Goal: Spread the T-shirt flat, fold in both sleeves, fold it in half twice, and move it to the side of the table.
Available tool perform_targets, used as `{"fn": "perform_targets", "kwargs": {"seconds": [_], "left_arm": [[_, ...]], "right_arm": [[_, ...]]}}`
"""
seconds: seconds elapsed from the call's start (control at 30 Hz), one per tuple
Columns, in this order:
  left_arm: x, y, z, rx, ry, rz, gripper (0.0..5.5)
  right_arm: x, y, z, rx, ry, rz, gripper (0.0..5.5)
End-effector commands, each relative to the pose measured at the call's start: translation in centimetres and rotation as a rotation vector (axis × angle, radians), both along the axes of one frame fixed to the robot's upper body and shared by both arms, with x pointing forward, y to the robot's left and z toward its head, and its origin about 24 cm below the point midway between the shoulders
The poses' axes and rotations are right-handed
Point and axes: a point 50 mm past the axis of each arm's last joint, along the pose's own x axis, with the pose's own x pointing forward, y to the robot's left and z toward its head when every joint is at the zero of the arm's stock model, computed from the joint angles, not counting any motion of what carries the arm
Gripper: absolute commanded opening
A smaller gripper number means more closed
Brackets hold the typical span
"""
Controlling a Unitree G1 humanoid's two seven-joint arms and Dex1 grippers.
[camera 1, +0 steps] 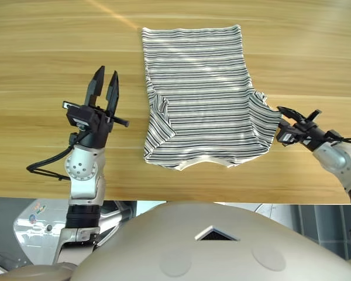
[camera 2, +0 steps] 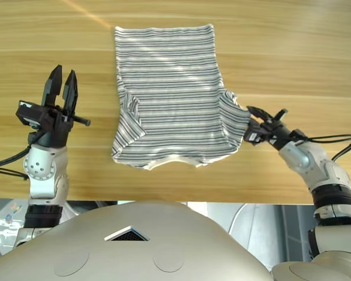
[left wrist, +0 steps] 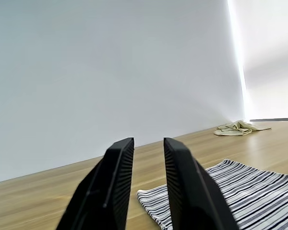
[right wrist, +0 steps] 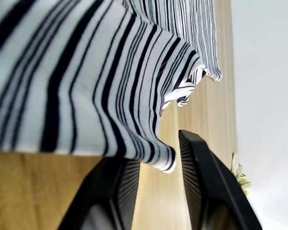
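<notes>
I find the black-and-white striped cotton T-shirt (camera 1: 199, 99) lying mid-table on the light wooden tabletop (camera 1: 41, 47), left sleeve turned inward. The left gripper (camera 1: 107, 76) is raised well left of it, fingers slightly apart and empty. The right gripper (camera 1: 282, 111) is at the shirt's right sleeve edge, fingers (right wrist: 201, 182) apart, with the fabric hem draped between them.

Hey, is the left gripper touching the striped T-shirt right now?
No, the left gripper is over bare wood of the table, with a clear gap between it and the near edge of the T-shirt.
</notes>
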Motion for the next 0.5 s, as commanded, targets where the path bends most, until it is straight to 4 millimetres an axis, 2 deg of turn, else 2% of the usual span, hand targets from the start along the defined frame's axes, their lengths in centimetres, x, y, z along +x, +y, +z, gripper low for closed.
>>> {"fn": "perform_targets", "kwargs": {"seconds": [0.03, 0.1, 0.3, 0.5], "left_arm": [[0.1, -0.2, -0.1, 0.009, 0.014, -0.011, 1.17], [0.1, -0.3, -0.2, 0.009, 0.015, -0.012, 1.17], [0.0, -0.5, -0.4, 0.003, 0.020, -0.018, 1.17], [-0.2, -0.8, -0.9, -0.012, 0.034, -0.024, 1.17]], "right_arm": [[-2.1, 0.5, -2.5, -0.044, 0.154, 0.051, 1.06], [-2.1, 0.4, -2.6, -0.047, 0.159, 0.047, 0.69], [-1.6, -0.2, -2.7, -0.043, 0.145, 0.005, 0.07], [-1.0, -0.5, -2.8, -0.048, 0.120, -0.024, 0.01]]}}
